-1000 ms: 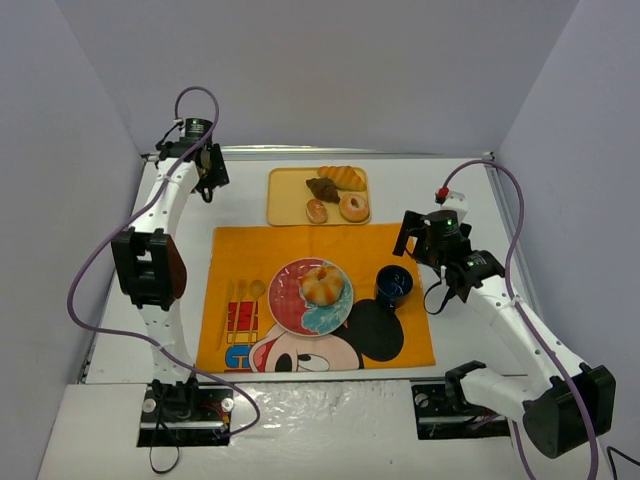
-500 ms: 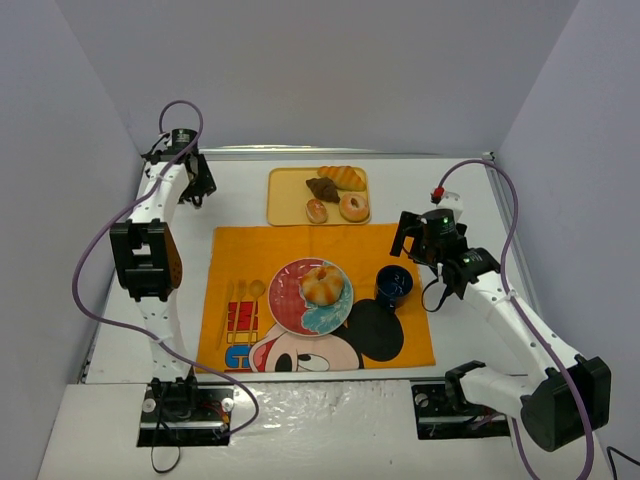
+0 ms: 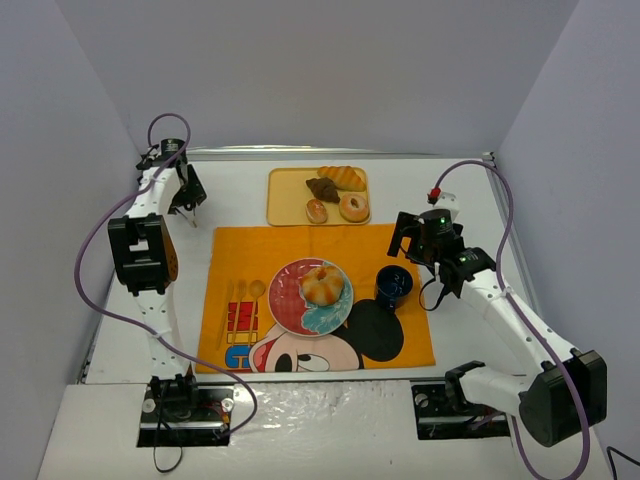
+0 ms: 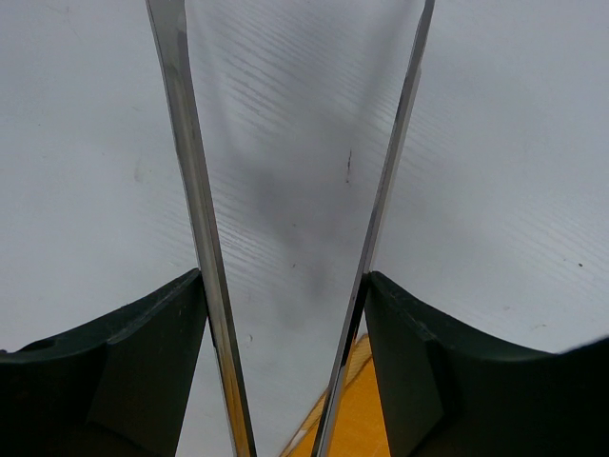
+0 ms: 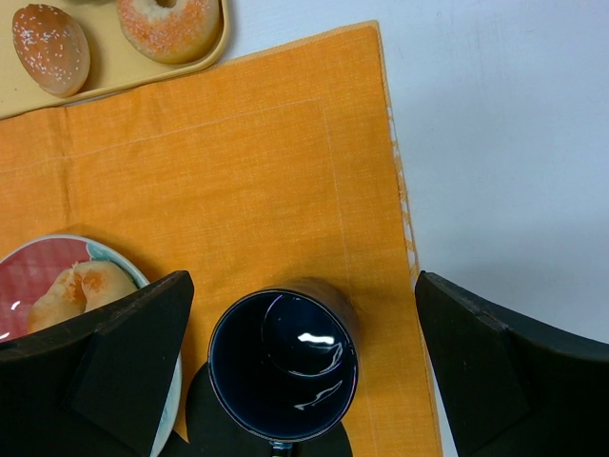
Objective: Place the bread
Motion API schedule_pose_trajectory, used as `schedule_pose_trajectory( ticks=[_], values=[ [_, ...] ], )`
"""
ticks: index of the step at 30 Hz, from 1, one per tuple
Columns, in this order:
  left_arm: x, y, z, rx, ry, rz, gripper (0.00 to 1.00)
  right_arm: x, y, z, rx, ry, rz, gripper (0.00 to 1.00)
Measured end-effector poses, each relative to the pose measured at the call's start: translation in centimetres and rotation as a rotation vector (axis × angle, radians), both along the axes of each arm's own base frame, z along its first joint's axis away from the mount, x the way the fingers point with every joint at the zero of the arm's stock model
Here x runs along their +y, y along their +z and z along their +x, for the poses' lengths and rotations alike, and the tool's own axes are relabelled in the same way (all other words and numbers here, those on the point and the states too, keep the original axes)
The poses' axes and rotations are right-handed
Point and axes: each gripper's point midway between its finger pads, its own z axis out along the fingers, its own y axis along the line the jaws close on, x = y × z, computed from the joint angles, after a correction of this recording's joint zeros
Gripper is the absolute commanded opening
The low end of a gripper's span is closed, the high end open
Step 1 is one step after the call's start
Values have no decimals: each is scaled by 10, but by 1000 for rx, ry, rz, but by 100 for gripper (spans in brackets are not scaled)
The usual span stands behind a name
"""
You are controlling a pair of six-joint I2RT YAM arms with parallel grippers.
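Observation:
The bread [image 3: 322, 285], a round golden-brown knotted bun, lies on the red and blue plate [image 3: 285, 300] in the middle of the orange mat. Its edge shows in the right wrist view [image 5: 76, 290]. My left gripper [image 3: 188, 195] is far from it at the table's back left, low over the white surface. Its fingers [image 4: 114, 371] press on the two arms of metal tongs [image 4: 195, 209]. The tongs' arms stand spread with nothing between them. My right gripper [image 3: 412, 238] is open and empty, hovering above the dark blue cup [image 5: 284, 367], right of the plate.
A yellow tray [image 3: 285, 205] at the back holds a croissant [image 3: 343, 177], a dark chocolate pastry [image 3: 322, 188], a donut and an oval bun. Cutlery [image 3: 240, 300] lies on the mat's left side. The orange mat [image 5: 238, 171] ends near my right gripper. Walls enclose the table on both sides.

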Motion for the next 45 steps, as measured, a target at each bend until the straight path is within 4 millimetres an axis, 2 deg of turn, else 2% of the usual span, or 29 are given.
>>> schedule_pose_trajectory(
  ticks=[8, 17, 23, 35, 39, 45],
  values=[
    [-4, -5, 0, 3, -5, -22, 66, 2, -1, 1, 1, 6, 5, 100],
    [-6, -25, -15, 62, -6, -32, 73, 4, -2, 0, 5, 17, 14, 100],
    [-6, -26, -15, 64, -6, -31, 78, 4, -3, -1, 8, 19, 14, 100],
    [-7, -25, -15, 55, -9, -34, 80, 5, -4, -1, 10, 23, 17, 100],
    [-9, -10, -18, 31, -14, -34, 80, 5, -4, -1, 9, 23, 18, 100],
    [-19, 42, -27, -61, -48, -22, 80, 6, -3, 0, 5, 22, 19, 100]
  ],
)
